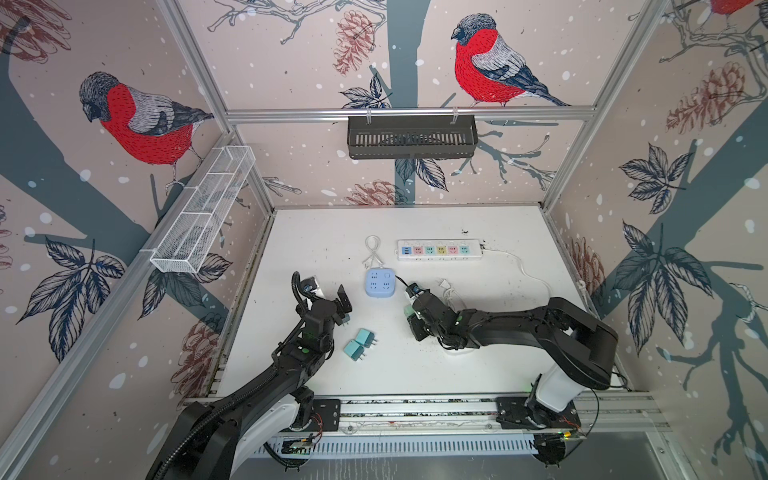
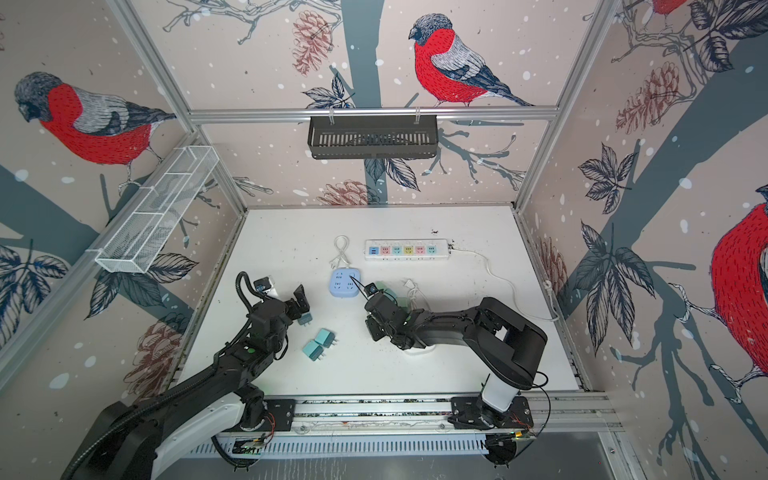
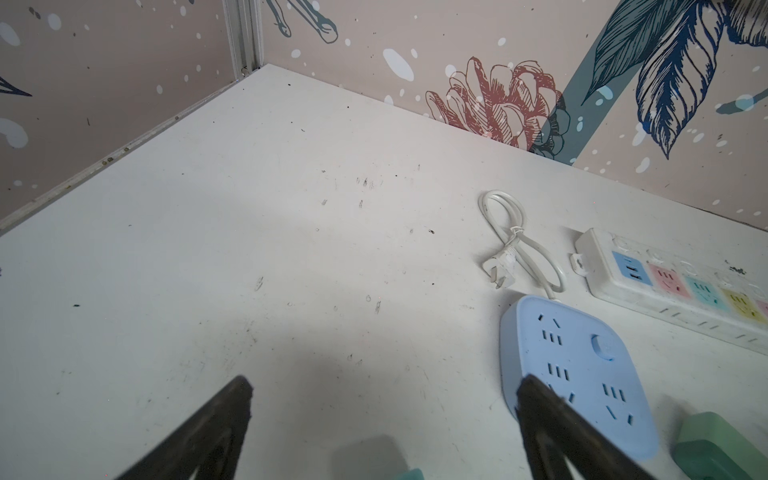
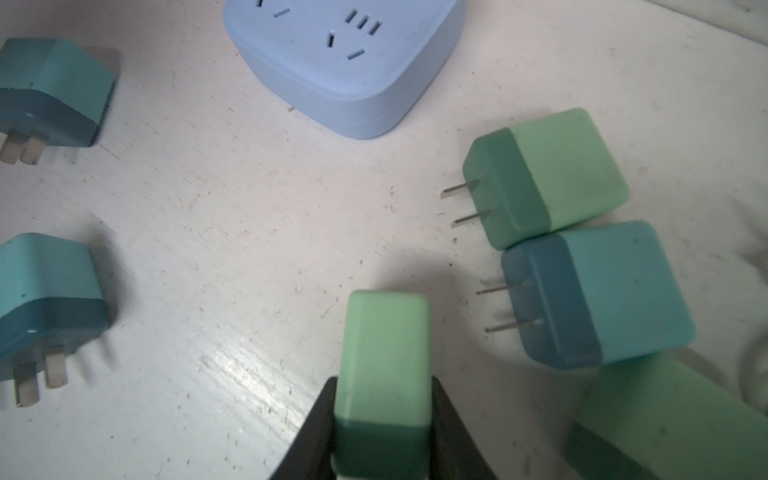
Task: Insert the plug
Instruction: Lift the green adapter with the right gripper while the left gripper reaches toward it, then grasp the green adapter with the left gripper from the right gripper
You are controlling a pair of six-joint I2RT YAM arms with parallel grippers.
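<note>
My right gripper point(image 4: 383, 382) is shut on a green plug point(image 4: 384, 345), its black fingers pressed against both sides; the plug's prongs are hidden. In a top view that plug point(image 1: 409, 311) sits just right of the pale blue square socket block point(image 1: 379, 283), which lies just ahead in the right wrist view point(image 4: 349, 54). My left gripper point(image 3: 386, 388) stands open with nothing between its fingers, to the left of the block point(image 3: 582, 374). In a top view it point(image 1: 340, 307) hovers over a teal plug point(image 1: 345, 320).
Two teal plugs point(image 1: 359, 343) lie in front of the block. A green plug point(image 4: 544, 178), a blue plug point(image 4: 598, 295) and another green one point(image 4: 665, 415) lie beside my right gripper. A white power strip point(image 1: 439, 249) and a coiled white cable point(image 1: 372, 249) sit behind the block.
</note>
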